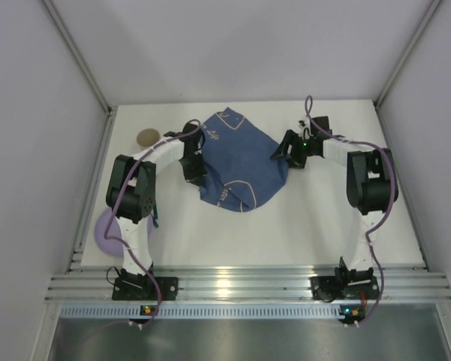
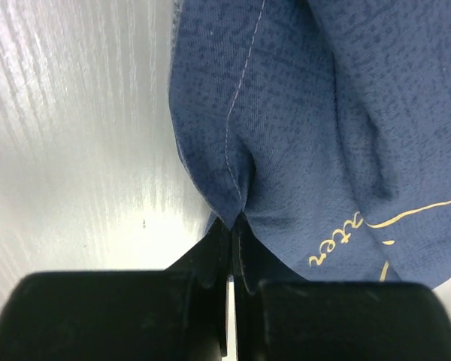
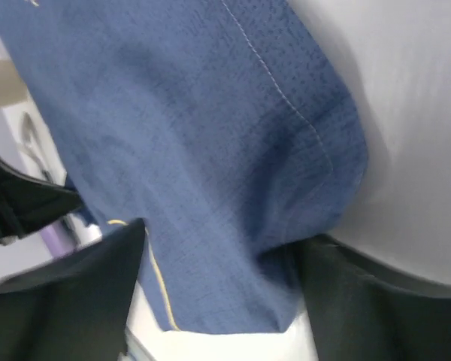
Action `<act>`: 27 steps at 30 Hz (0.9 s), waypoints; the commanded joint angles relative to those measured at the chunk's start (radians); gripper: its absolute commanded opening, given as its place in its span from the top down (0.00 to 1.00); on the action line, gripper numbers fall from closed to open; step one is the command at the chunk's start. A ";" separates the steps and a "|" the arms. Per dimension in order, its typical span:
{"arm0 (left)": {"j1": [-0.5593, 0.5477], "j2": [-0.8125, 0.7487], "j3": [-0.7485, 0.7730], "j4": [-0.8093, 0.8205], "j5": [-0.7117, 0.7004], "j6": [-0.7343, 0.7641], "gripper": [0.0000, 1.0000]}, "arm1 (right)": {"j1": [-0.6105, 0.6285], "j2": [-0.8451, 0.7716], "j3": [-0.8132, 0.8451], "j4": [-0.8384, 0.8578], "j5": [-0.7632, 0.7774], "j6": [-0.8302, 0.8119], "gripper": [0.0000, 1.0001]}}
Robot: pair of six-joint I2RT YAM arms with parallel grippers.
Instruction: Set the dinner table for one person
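While the matte white table [image 1: 301,218] fills the top view as one big flat rectangle, a dark blue cloth placemat [image 1: 240,162] lies crumpled on it toward 12 o'clock. The left fingers [image 1: 194,171] meet the cloth's edge at its 9 o'clock side. The right fingers [image 1: 278,154] meet its corner at 3 o'clock. The table is under both. A round brown coaster [image 1: 148,137] sits at 10 o'clock on the table. A flat lilac plate [image 1: 104,229] sits at 8 o'clock, partly hidden by the left arm.

From the left wrist, the black left fingers [image 2: 210,257] are clenched on a small fold of the woven placemat [image 2: 301,113], which has a pale stitched seam and gold lettering. The table [image 2: 75,135], finely streaked and shiny here, spreads from 9 to 11 o'clock of the fingers.

From the right wrist, the blurred dark right fingers [image 3: 60,301] stand apart at 7 and 5 o'clock, released. The placemat [image 3: 210,150] lies between them and touches the finger at 5 o'clock.
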 commanded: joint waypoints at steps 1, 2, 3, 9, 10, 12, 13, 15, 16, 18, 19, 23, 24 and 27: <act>0.002 -0.064 -0.024 -0.001 -0.021 0.012 1.00 | 0.037 0.079 0.042 -0.026 0.027 -0.017 0.38; 0.003 -0.068 -0.030 0.000 -0.024 0.012 1.00 | 0.037 0.083 0.059 -0.039 0.028 -0.015 0.54; 0.005 -0.070 -0.033 -0.001 -0.026 0.012 1.00 | 0.034 0.086 0.067 -0.046 0.034 -0.023 0.67; 0.031 -0.064 -0.040 0.005 -0.021 0.010 1.00 | -0.056 0.039 0.042 -0.137 0.123 -0.095 1.00; 0.031 -0.062 -0.038 0.003 -0.030 0.004 1.00 | -0.076 -0.001 0.021 -0.147 0.146 -0.096 1.00; 0.034 -0.068 -0.044 -0.013 -0.113 -0.024 1.00 | -0.151 -0.054 -0.071 -0.178 0.231 -0.087 1.00; 0.037 -0.088 -0.055 -0.018 -0.129 -0.060 1.00 | -0.172 -0.123 -0.111 -0.187 0.261 -0.078 1.00; 0.044 -0.119 -0.104 -0.021 -0.202 -0.100 1.00 | -0.234 -0.205 -0.250 -0.200 0.319 -0.028 1.00; 0.055 -0.159 -0.127 -0.023 -0.249 -0.147 1.00 | -0.251 -0.284 -0.301 -0.198 0.323 -0.008 1.00; 0.069 -0.200 -0.196 -0.021 -0.276 -0.188 1.00 | -0.270 -0.356 -0.413 -0.215 0.350 0.034 1.00; 0.069 -0.223 -0.216 -0.026 -0.306 -0.227 1.00 | -0.270 -0.411 -0.471 -0.217 0.341 0.042 1.00; 0.069 -0.422 -0.360 -0.046 -0.362 -0.370 1.00 | -0.267 -0.535 -0.594 -0.232 0.292 0.143 1.00; 0.069 -0.461 -0.386 -0.040 -0.357 -0.420 1.00 | -0.264 -0.558 -0.619 -0.226 0.225 0.196 1.00; 0.045 -0.565 -0.429 -0.014 -0.282 -0.432 1.00 | -0.233 -0.653 -0.682 -0.197 0.105 0.285 1.00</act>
